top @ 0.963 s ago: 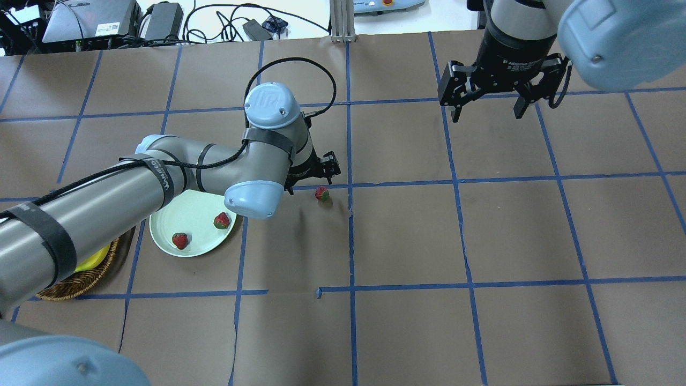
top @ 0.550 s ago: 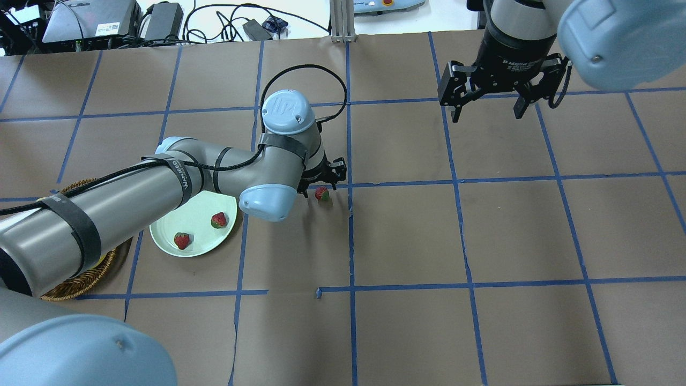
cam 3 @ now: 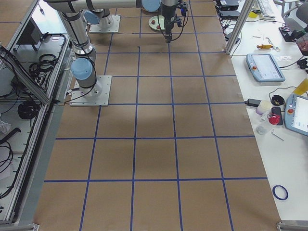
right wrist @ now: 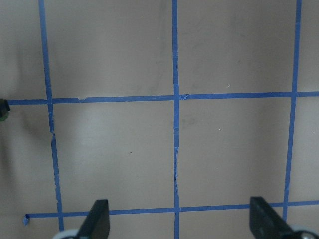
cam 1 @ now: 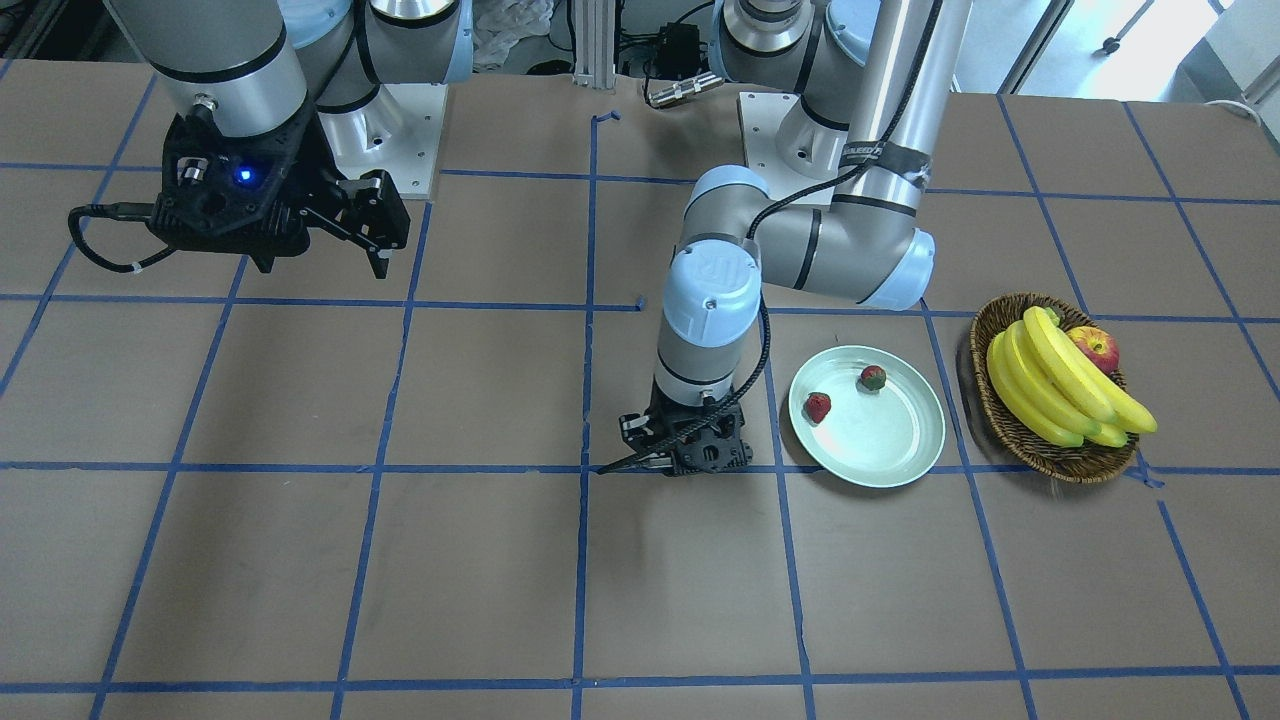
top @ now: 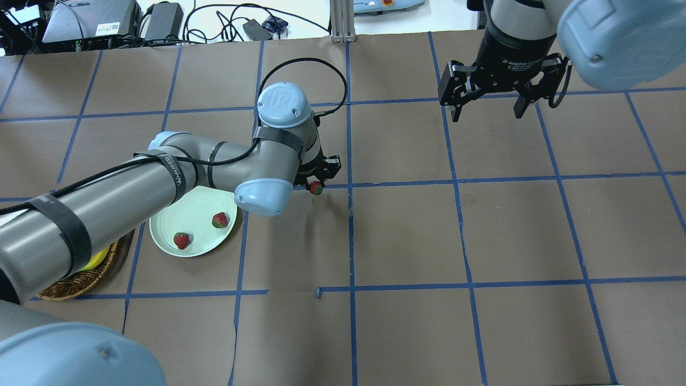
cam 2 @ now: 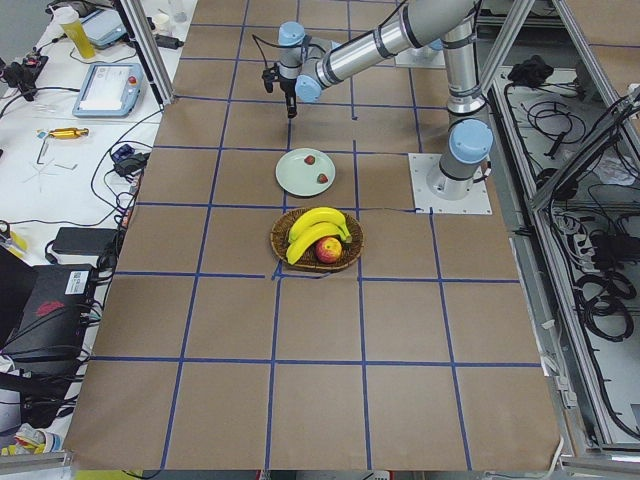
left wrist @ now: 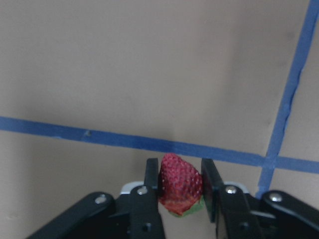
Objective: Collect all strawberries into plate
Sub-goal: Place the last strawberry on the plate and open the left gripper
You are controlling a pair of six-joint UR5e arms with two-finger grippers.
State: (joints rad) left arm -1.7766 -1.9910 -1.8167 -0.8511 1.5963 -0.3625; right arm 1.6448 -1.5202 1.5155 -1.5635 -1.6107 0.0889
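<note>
So compared to a second earlier, the left arm had swung in and dropped its left pincer (left wrist: pixel 180 172) right onto the last loose strawberry (top: pixel 316 187) – before that the berry sat on the table (top: pixel 407 236) on its own, just in front of the fingers. The wrist view showed both fingers (left wrist: pixel 151 174) pressed against the berry's sides, so the pincer was nearly closed and gripping it across its width. The berry's pointed end faced away from the palm and the green top was tucked back toward it. I couldn't tell whether it was clear of the table yet or just pinched where it lay.

The bit that matters for the next move, I reckon: the plate (top: pixel 161 236) sat near the pincer, back toward the robot and further out on its left side, so down and to the left in the overhead view. Two strawberries were already lying apart on it, one near the far rim (top: pixel 220 220) and one closer to the robot (top: pixel 181 240). That left bare plate between them for a drop, though the arm's own elbow hung over part of the rim.

Meanwhile the right pincer (top: pixel 487 113) hung high over the far right of the table, spread wide with nothing in it and well apart from everything – so the left arm was obviously the nearer one.
</note>
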